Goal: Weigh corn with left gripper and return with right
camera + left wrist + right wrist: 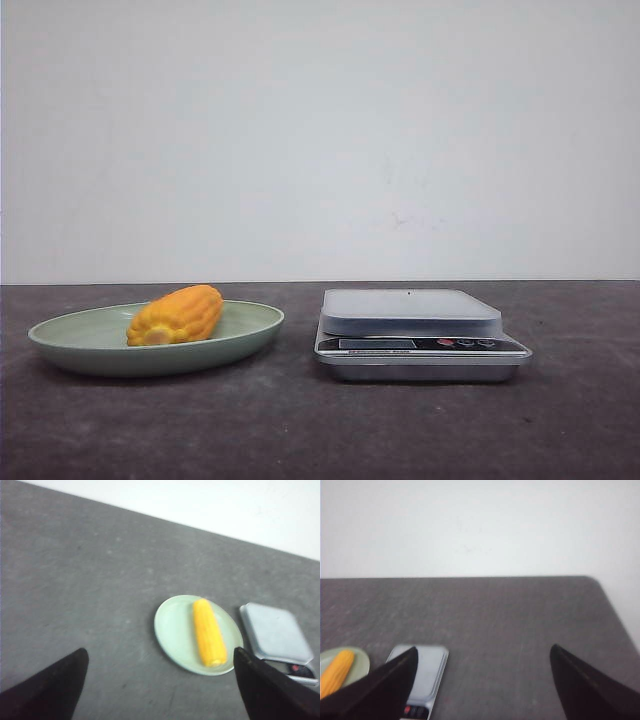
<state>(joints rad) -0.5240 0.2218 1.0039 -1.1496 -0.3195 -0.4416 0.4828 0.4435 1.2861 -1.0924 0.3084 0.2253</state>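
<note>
Front view: corn (176, 315) lies on plate (60, 345), beside scale (420, 335).

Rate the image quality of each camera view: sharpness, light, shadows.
Front view: sharp and evenly lit, the corn crisp, only a faint shadow under the green plate and the scale. Left wrist view: softly blurred, kernels smeared, the left tool a black silhouette. Right wrist view: the blurriest, scale edges fuzzy, the wall washed out, the right tool dark and featureless.
</note>
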